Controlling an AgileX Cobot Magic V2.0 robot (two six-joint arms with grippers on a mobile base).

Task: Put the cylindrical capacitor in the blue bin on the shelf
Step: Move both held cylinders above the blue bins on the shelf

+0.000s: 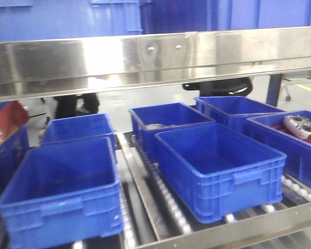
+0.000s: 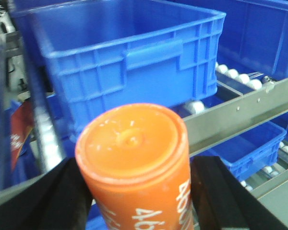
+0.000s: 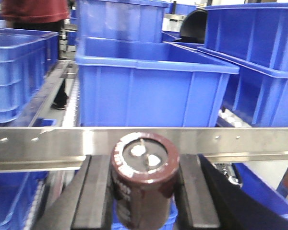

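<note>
The cylindrical capacitor (image 3: 144, 179) stands pinched in the right gripper (image 3: 144, 165), just before the shelf (image 3: 38, 143) rail and a blue bin (image 3: 149, 91); its print is unreadable. The left gripper (image 2: 134, 187) clasps an orange cylinder (image 2: 134, 143) with blurred white figures.

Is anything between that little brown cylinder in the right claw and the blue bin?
Yes. The steel front rail of the shelf runs across just ahead of the cylindrical capacitor, held in the right gripper. Behind it rises the near wall of the blue bin, so the part probably must go over both.
</note>
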